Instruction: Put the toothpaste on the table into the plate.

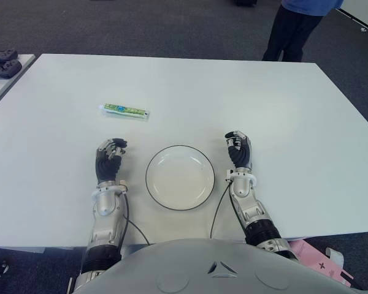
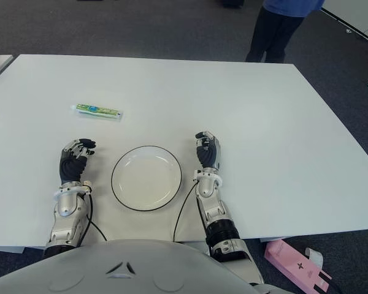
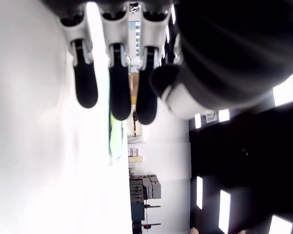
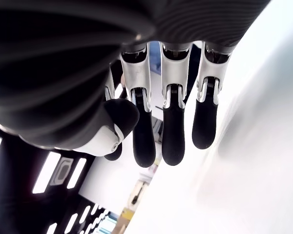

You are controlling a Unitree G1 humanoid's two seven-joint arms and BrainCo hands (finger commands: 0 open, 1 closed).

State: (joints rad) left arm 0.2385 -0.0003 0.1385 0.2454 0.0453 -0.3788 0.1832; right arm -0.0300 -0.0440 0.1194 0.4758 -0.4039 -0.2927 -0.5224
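Beyond left hand (image 1: 110, 153), toothpaste (image 1: 124, 110) lies flat, long axis left-right.

Your toothpaste (image 1: 125, 111) is a slim tube, mostly green with a blue patch near its middle and white at both ends. It lies flat on the white table (image 1: 282, 110), set almost crosswise with its right end a touch nearer the robot. It sits on the robot's left side of the table, farther away than the plate and well apart from it. Your plate (image 1: 180, 177) is round and white with a thin dark rim, sitting flat and upright near the table's close edge, in front of the robot. You can see it holds nothing.
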